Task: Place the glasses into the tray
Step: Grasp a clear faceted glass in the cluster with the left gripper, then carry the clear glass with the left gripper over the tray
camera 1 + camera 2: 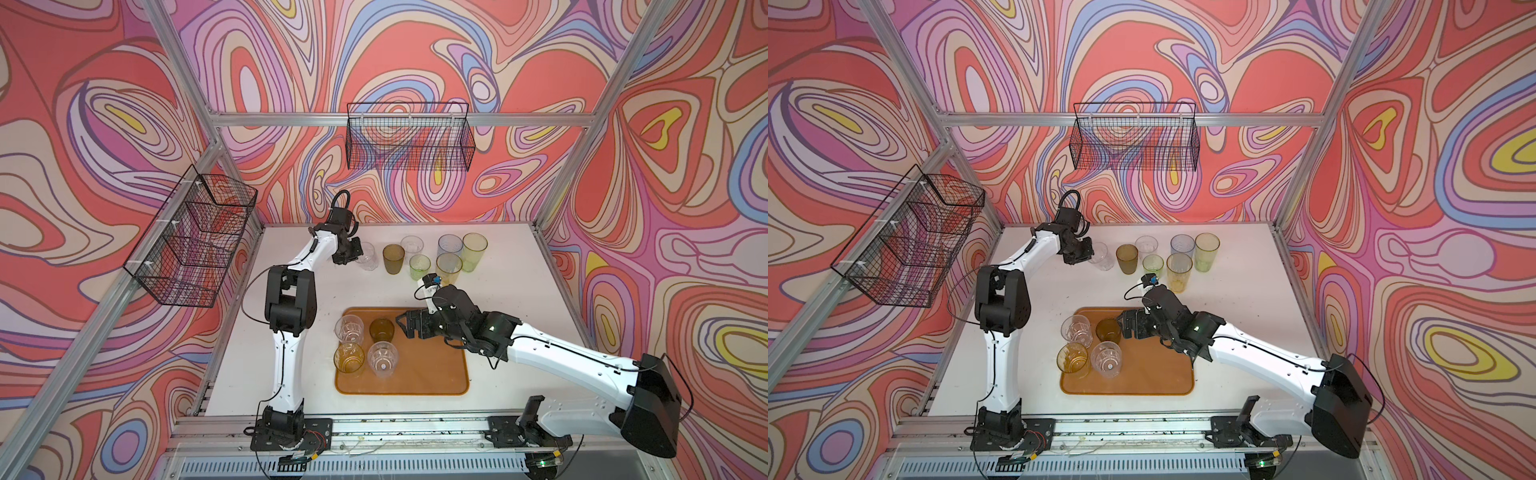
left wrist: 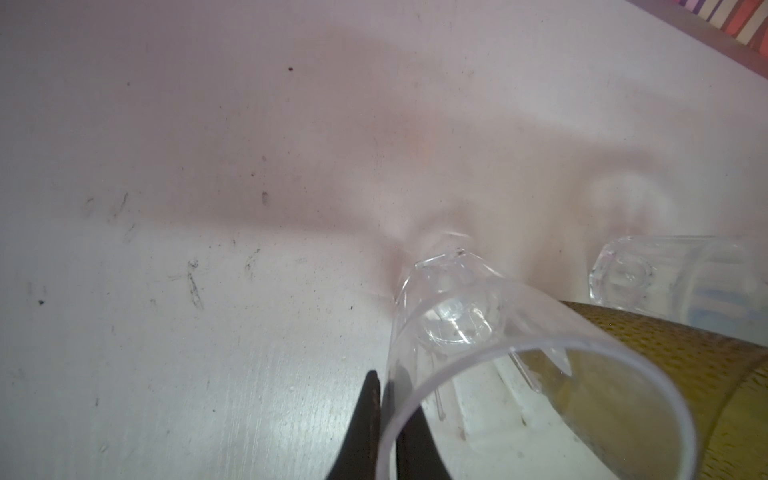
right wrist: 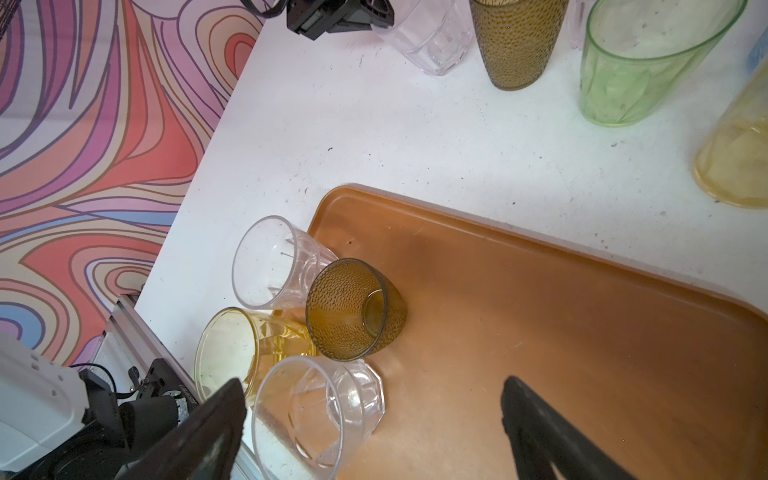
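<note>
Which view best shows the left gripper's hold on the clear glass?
Left wrist: the left gripper pinches the clear glass by its wall, one finger inside. Both top views show it small; right wrist clips it.

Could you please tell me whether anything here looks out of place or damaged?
Nothing stands out: four glasses in the tray and seven on the table all appear upright, none broken.

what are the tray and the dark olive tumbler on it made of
The tray: probably plastic, matte orange-brown, with scuffs and a moulded rounded rim. The dark olive tumbler: see-through tinted plastic or glass, dimpled; the look leaves it open.
</note>
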Robot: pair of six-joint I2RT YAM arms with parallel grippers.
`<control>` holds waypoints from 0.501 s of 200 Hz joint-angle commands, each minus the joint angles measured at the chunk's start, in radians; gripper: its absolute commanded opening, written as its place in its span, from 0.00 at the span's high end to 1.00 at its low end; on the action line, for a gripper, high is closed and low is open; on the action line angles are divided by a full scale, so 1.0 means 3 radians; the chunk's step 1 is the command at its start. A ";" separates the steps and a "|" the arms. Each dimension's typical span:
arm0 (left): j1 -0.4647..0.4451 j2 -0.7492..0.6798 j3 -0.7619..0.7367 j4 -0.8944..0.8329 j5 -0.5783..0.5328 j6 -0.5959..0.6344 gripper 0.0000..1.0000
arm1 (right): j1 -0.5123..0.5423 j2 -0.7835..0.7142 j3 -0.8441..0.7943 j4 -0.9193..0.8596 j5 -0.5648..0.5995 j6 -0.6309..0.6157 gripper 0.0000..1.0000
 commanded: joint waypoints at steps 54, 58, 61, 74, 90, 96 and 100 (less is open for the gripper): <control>0.0016 -0.1305 -0.1189 0.0537 0.0191 -0.0246 1.00 | -0.0018 -0.0081 -0.0013 0.0260 -0.0151 0.0480 0.03; 0.0008 -0.1371 -0.1240 0.0534 0.0176 -0.0255 1.00 | -0.0022 -0.0094 -0.0025 0.0271 -0.0150 0.0490 0.03; 0.0005 -0.1420 -0.1262 0.0533 0.0155 -0.0257 1.00 | -0.0022 -0.0110 -0.0031 0.0273 -0.0148 0.0500 0.03; -0.0036 -0.1610 -0.1389 0.0475 0.0050 -0.0257 1.00 | -0.0018 -0.0179 -0.0061 0.0281 -0.0122 0.0527 0.03; -0.0127 -0.1845 -0.1526 0.0412 -0.0038 -0.0228 1.00 | -0.0023 -0.0284 -0.0099 0.0279 -0.0066 0.0538 0.03; -0.0165 -0.1922 -0.1567 0.0376 -0.0077 -0.0211 1.00 | -0.0019 -0.0320 -0.0105 0.0264 -0.0040 0.0539 0.03; -0.0197 -0.1972 -0.1589 0.0350 -0.0106 -0.0201 1.00 | -0.0018 -0.0358 -0.0102 0.0237 -0.0015 0.0536 0.02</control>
